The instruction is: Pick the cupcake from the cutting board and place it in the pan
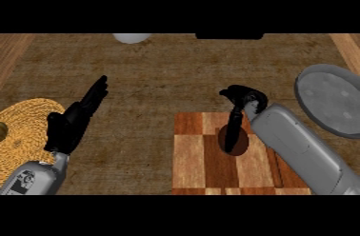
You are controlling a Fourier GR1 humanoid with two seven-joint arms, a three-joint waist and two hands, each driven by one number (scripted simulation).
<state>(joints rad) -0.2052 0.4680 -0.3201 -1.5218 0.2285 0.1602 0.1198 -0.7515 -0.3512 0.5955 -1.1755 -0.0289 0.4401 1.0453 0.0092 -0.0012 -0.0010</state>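
The cupcake (240,141) shows as a dark brown oval on the checkered wooden cutting board (200,163) at lower centre. My right hand (244,98) hovers at the board's far edge, just above the cupcake. Its fingers bend downward beyond the cupcake and its thumb hangs across the cupcake's front, without closing round it. The grey round pan (330,104) lies to the right of the board, by my right forearm. My left hand (70,123) rests open at the left, fingers pointing up and away.
A woven straw mat (25,130) lies at the left edge, partly under my left hand. A white rounded object (131,37) and a black object (228,35) sit at the counter's far edge. Wooden strips border the counter at both sides.
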